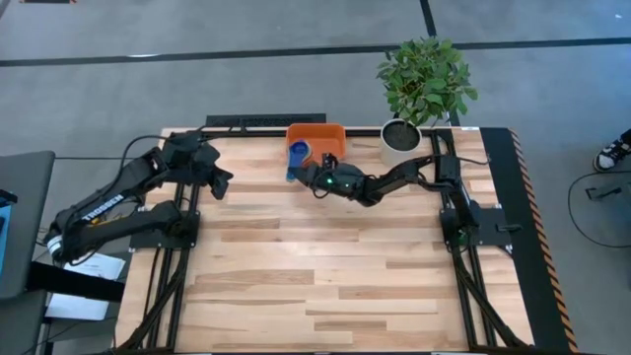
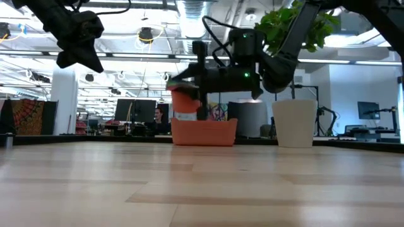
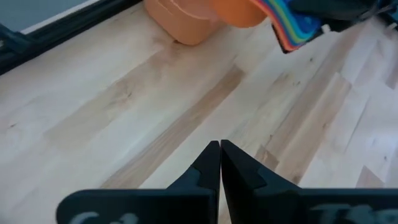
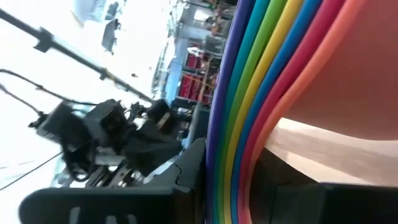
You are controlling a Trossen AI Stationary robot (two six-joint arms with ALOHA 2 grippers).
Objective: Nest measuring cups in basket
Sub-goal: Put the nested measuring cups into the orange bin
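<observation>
The right end effector (image 1: 308,176) is closed on the stacked handles of the nested measuring cups (image 1: 298,155), holding the stack in the air over the front rim of the orange basket (image 1: 330,131), which sits at the far edge of the counter (image 1: 335,286). From the right wrist, the handles (image 4: 261,93) show as coloured bands pressed together. The left end effector (image 1: 225,183) hangs above the far left corner, fingers (image 3: 211,163) shut on nothing. A white plant pot (image 1: 399,138) stands right of the basket.
</observation>
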